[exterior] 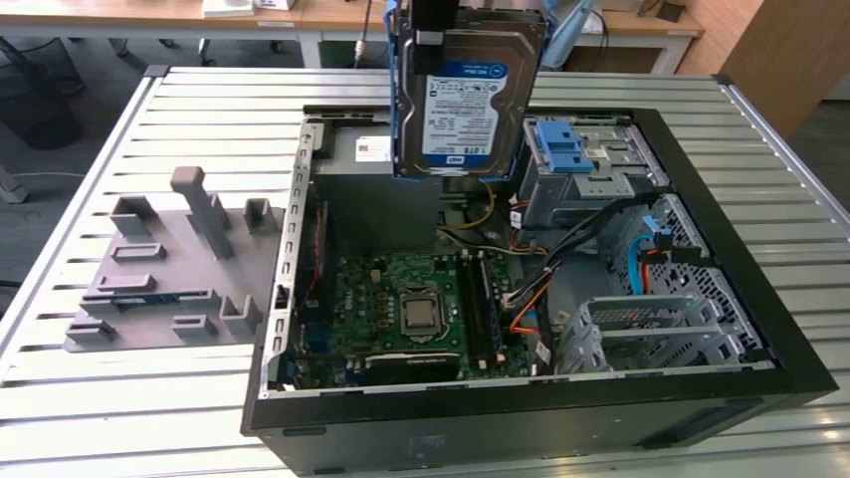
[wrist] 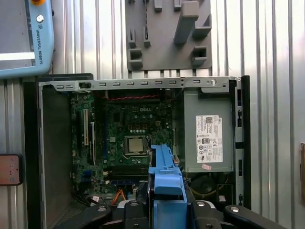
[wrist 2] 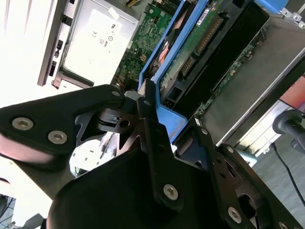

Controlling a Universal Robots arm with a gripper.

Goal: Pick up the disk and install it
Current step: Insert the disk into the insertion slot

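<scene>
Claw pinching the flat silver hard disk by its bright blue plastic carrier frame.
Exterior view: grey moulded fixture at left; the disk hangs upright at top centre, long axis vertical, under the claw, above the open black computer case; blue-latched metal drive cage just lower right.

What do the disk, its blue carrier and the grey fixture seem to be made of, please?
The disk: likely metal, dull silver casing with a paper label. Its carrier: plastic, uniformly bright blue, smooth. The fixture: probably matte plastic, uniformly grey, blocky.
</scene>
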